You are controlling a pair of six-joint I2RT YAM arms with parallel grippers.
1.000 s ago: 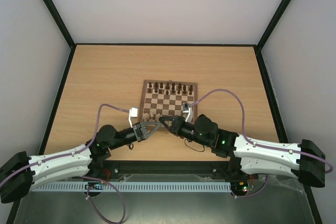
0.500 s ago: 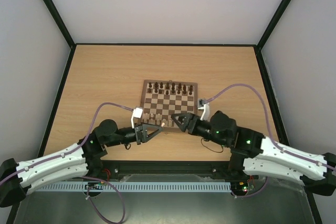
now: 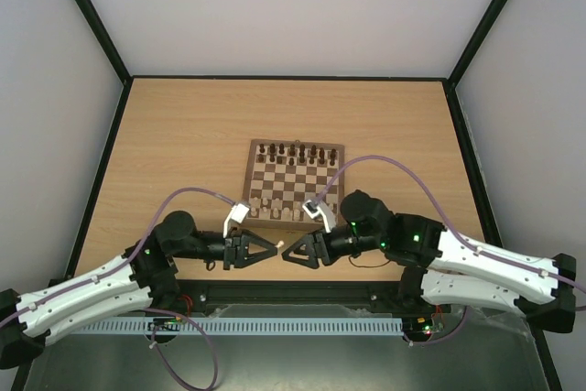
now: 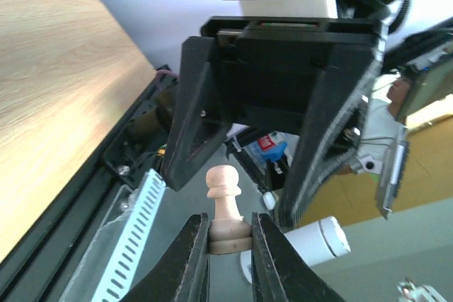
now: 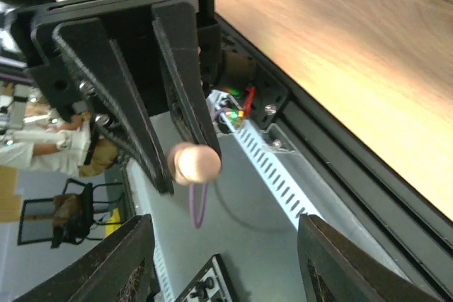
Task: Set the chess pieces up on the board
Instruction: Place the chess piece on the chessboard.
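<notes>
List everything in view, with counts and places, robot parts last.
Square wooden chessboard: one, light and dark brown checks, centre of the table.
Dark brown turned wooden pieces: too small to count, along the board's far side.
Pale cream wooden pieces: several, on the board's near rows.
Pale turned wooden pawn: one, off the board, gripped by its base.
Light wooden tabletop: one, under the board.
Purple cables: two, one looping over each arm.
White and black arms: two, at the near edge.
Left claw: shut on the pawn.
Right claw: open, facing the left claw.
</notes>
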